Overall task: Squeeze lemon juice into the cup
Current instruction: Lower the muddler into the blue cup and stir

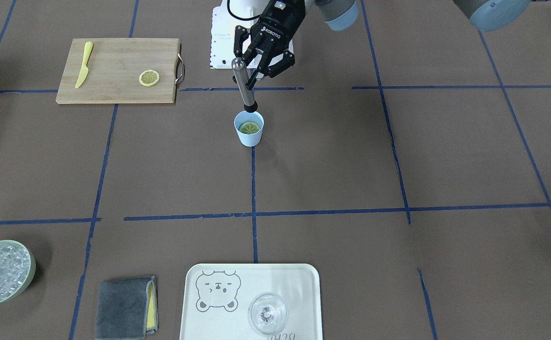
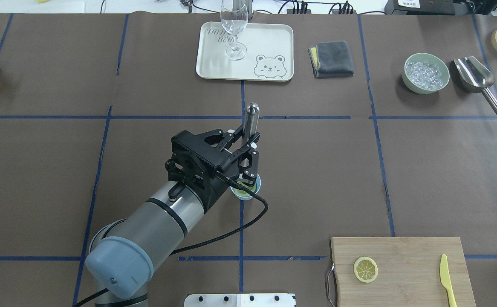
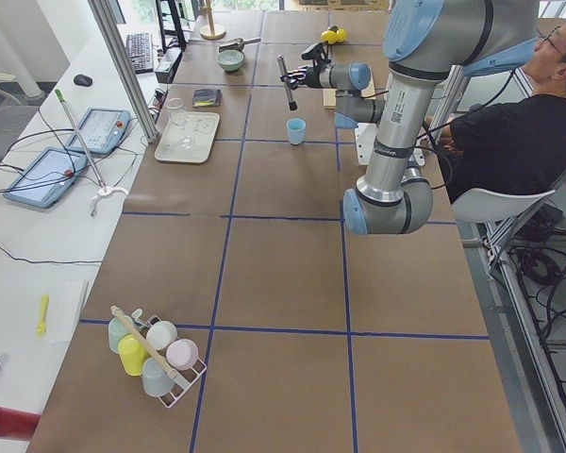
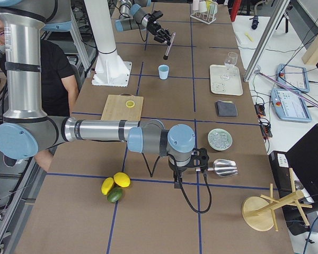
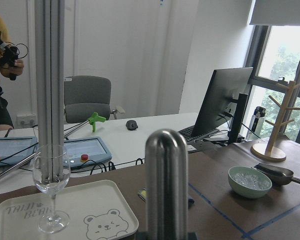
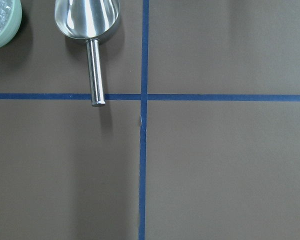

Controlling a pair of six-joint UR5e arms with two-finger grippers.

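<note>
While the left gripper [image 1: 255,72] clenches the steel muddler [image 1: 244,85], the rod tilts down, and its black tip sits right at the 12 o'clock rim of the light-blue cup [image 1: 249,138] in the front-facing view. Whether tip and rim touch, I can't tell. The cup stands upright on the brown table [image 1: 351,165], and the lemon [image 1: 250,127] lies inside it, cut face up.

From the cup, the cutting board [image 1: 115,56] is out at 10 o'clock, carrying a flat lemon slice [image 1: 149,78] and a yellow knife [image 1: 83,71]. The bear tray [image 1: 219,321] is down at 6 o'clock with a clear glass [image 1: 267,313] on it.

Over to the far end: the right gripper [image 4: 193,166] hangs above the table near the metal scoop [image 6: 87,20], and its jaws stand wide open. The bowl of ice [image 6: 2,25] is just beside the scoop.
</note>
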